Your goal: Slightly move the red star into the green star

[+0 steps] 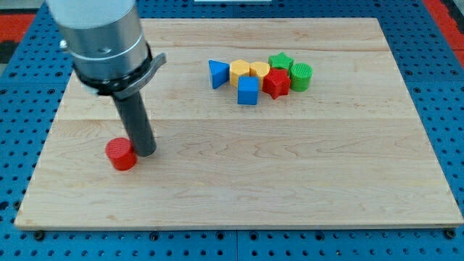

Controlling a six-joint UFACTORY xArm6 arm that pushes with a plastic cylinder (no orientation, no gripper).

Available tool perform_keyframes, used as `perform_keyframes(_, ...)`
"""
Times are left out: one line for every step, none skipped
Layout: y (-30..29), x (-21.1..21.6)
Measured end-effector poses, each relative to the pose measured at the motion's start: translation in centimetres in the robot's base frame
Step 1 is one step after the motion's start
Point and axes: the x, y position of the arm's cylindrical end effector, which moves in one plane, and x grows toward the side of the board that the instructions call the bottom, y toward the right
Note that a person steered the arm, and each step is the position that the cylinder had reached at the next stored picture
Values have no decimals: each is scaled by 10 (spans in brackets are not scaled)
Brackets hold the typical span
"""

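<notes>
The red star [275, 83] lies in a cluster of blocks in the upper middle of the wooden board. The green star [280, 62] sits just above it, touching or nearly touching. My tip [145, 152] is far to the view's left, right beside a red cylinder [121, 154], which lies just left of it. The tip is well away from both stars.
In the cluster are a blue triangle [217, 73], a yellow pentagon-like block [240, 70], a yellow heart [259, 70], a blue cube [248, 91] and a green cylinder [301, 76]. The board [239, 188] lies on a blue pegboard surface.
</notes>
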Motion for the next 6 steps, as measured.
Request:
perform_keyframes(-43, 1)
perform_keyframes(-67, 7)
perform_keyframes(26, -13)
perform_keyframes(51, -68)
perform_keyframes(131, -58)
perform_keyframes(164, -67)
